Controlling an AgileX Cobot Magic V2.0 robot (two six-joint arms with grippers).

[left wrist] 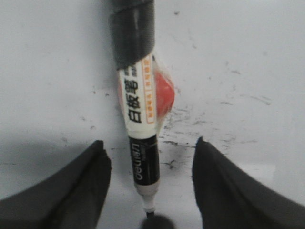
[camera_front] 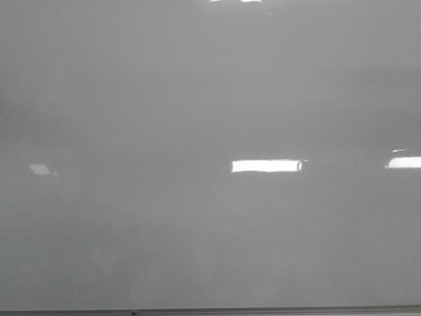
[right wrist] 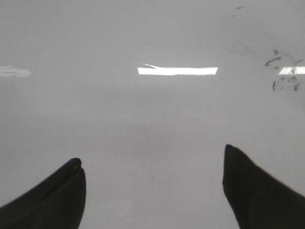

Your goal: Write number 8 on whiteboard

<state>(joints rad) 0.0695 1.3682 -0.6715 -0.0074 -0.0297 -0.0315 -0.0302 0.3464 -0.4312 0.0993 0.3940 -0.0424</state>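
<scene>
Board: the large glossy pale grey-white whiteboard (camera_front: 197,99) fills the front view, with a thin grey metal edge along the bottom and bright rectangular glare patches across the middle.
Figure eight: no black marker figure shows anywhere on the board in the front view, so I judge the writing not yet begun.
Old marks: faint dark smudges (left wrist: 200,126) lie on the surface beside the pen in the left wrist view, and a few more (right wrist: 281,71) in the right wrist view; they are erasure traces, not a digit.
Pen: a white-barrelled whiteboard marker with black lower sleeve and orange label (left wrist: 141,124) lies along the middle of the left wrist view, its upper part wrapped in black tape, its tip pointing at the board with a dark shadow right under it.
Left pincer (left wrist: 150,186): fingers spread wide, one on each side of the pen and not touching it; they are closing in on it.
Right pincer (right wrist: 152,191): fingers spread, holding nothing, over bare board.
Step in hand: closing the left fingers on the pen to grasp it.
Doing it well: once the pen is gripped, press lightly and evenly, keep the pen steep, start in clean board away from the smudges, and close both loops at the crossing.
Risk: whether the tip touches yet cannot be told.
</scene>
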